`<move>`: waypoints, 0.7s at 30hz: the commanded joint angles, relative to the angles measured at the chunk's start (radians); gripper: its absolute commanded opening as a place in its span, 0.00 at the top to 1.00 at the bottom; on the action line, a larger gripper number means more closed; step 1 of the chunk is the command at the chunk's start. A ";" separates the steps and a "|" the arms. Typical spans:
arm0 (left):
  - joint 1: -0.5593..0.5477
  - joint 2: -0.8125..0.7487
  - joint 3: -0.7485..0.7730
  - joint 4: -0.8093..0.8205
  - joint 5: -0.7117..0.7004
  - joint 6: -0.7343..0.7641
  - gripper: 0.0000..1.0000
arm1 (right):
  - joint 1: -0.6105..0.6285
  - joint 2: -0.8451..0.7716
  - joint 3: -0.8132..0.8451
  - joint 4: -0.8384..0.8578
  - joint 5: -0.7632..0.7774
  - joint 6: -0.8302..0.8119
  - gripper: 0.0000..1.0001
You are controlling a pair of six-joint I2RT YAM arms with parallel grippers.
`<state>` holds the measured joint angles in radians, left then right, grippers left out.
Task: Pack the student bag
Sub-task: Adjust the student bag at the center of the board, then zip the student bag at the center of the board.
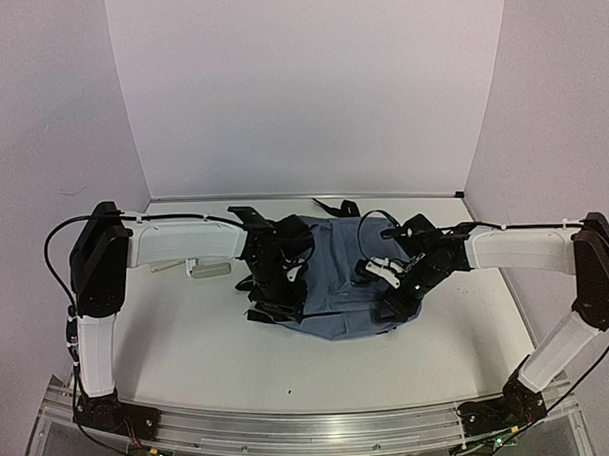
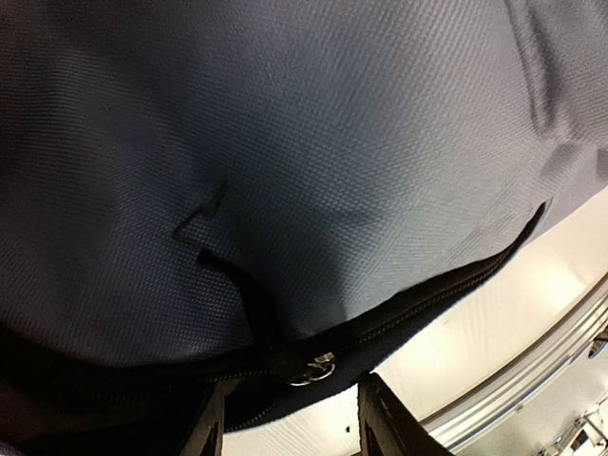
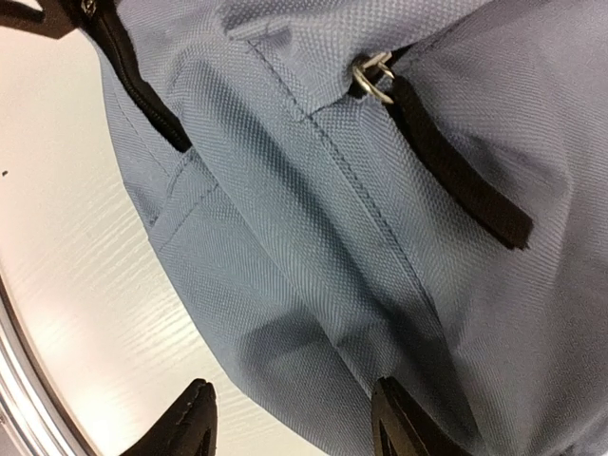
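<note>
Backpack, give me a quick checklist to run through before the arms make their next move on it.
1. Bag lies between both arms: ok.
2. Left claw jaws apart, nothing clamped: ok.
3. Zip pull sits just ahead of the left claw: ok.
4. Right claw open above the bag, holding nothing: ok.
5. Main zip open wide enough for packing: cannot tell.
6. Pale item packed: not ok, it lies on the table, left of the bag.
</note>
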<state>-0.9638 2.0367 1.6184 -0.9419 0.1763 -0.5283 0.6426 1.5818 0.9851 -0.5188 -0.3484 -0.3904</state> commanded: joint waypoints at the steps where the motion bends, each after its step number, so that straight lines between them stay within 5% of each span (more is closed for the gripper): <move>1: 0.007 -0.049 0.088 0.023 -0.066 -0.082 0.49 | -0.001 -0.087 -0.002 -0.015 0.035 -0.028 0.44; 21: 0.014 -0.041 0.248 0.031 -0.070 -0.086 0.61 | -0.001 -0.075 0.036 -0.029 0.009 -0.035 0.43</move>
<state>-0.9482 2.0339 1.8033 -0.9310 0.1235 -0.6408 0.6426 1.4954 0.9821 -0.5400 -0.3316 -0.4147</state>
